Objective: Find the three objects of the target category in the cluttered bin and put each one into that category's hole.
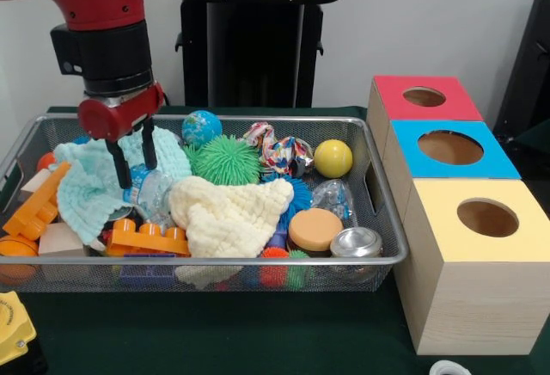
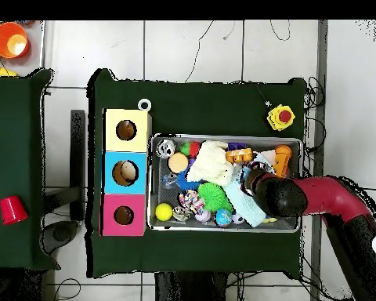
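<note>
Front view: gripper (image 1: 134, 156) is hanging with fingers spread over blue cloth (image 1: 94, 187), cream cloth (image 1: 230, 213) lying just right.

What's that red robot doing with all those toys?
The red robot arm is reaching into the wire bin full of toys. Its gripper is open, with its fingers down on a light blue cloth at one end of the bin. It isn't holding anything. Beside the bin stand three boxes with holes on top: a red box, a blue box and a yellow box.
</note>
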Action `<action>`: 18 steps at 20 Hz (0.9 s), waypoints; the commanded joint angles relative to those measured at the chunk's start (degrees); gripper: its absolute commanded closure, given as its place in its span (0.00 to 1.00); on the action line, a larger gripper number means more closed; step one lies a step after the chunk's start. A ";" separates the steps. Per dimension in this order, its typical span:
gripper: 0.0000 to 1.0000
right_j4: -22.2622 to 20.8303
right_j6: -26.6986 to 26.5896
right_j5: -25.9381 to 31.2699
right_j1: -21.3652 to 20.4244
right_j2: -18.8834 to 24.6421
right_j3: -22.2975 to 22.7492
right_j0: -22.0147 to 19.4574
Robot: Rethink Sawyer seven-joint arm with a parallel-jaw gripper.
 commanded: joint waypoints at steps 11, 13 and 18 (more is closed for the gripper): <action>0.00 -5.91 -1.89 -4.25 8.00 -2.55 -6.97 2.45; 0.00 -6.22 -1.70 -4.60 8.00 -2.82 -6.76 2.56; 1.00 -3.78 -3.37 -3.04 7.92 -1.23 -5.77 1.03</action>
